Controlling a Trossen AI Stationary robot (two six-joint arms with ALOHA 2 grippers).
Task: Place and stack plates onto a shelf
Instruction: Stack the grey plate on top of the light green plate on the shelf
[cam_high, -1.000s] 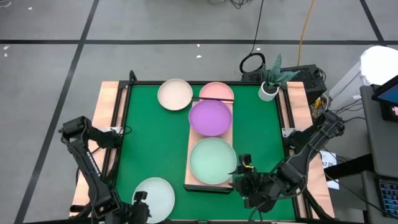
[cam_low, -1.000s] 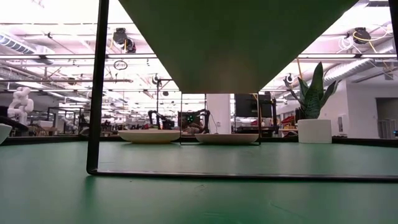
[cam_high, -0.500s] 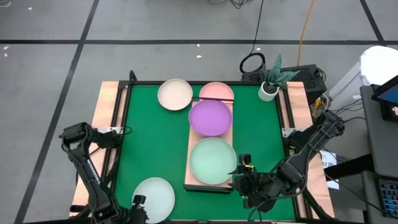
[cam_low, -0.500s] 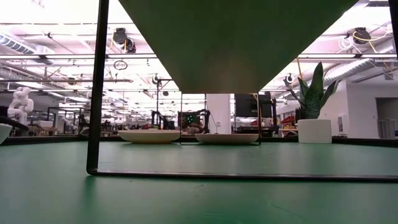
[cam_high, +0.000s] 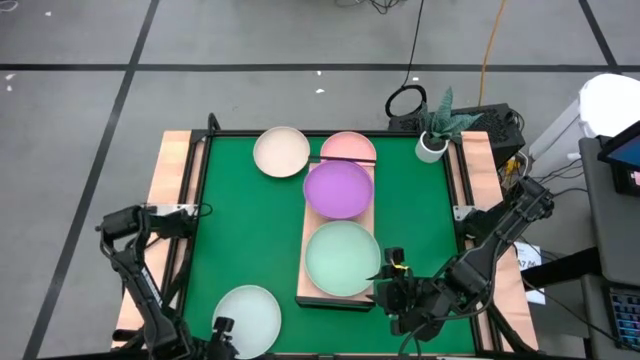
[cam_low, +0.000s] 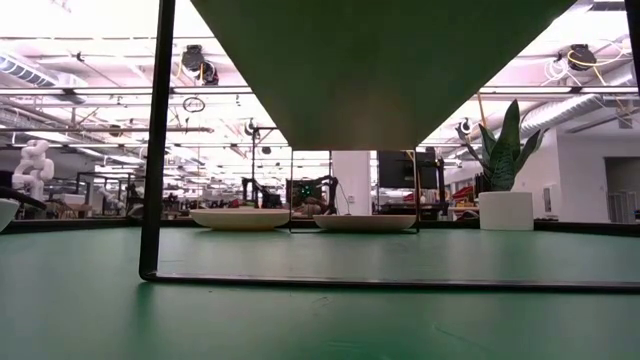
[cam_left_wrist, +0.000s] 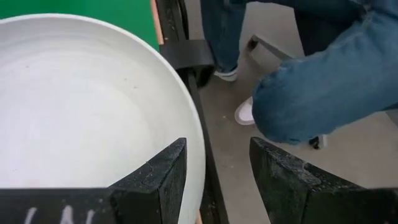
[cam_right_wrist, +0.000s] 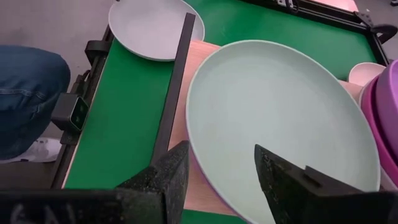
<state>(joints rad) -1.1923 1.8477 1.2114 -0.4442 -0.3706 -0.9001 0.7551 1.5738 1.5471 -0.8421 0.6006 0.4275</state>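
Note:
A mint green plate (cam_high: 342, 258) and a purple stack (cam_high: 338, 188) rest on the light-wood shelf (cam_high: 309, 222). The cream plate (cam_high: 281, 152) and the pale pink plate (cam_high: 348, 147) lie on the green mat at the far edge. A pale blue-white plate (cam_high: 247, 315) lies at the near edge. My left gripper (cam_left_wrist: 217, 180) is open, with that plate's near rim (cam_left_wrist: 198, 149) between its fingers. My right gripper (cam_right_wrist: 221, 174) is open at the shelf's near right corner, with the mint plate's rim (cam_right_wrist: 196, 149) between its fingers. My left gripper straddles the pale plate's rim (cam_left_wrist: 200, 165), one finger over the plate and one outside it; I cannot tell whether it touches. My right gripper straddles the mint plate's near rim (cam_right_wrist: 200, 163) in the same way; whether it touches, I cannot tell.
A potted plant (cam_high: 434, 132) stands at the far right corner. The shelf stands on a black frame (cam_low: 158, 140) with room beneath it. Wooden strips (cam_high: 170, 180) line the table's sides. A person's legs in jeans (cam_left_wrist: 323, 81) are beside the near edge.
My left arm has drawn back toward the table's near edge, its elbow sinking nearer, and its gripper has shifted slightly nearer along the pale plate's rim. The plates have stayed where they were.

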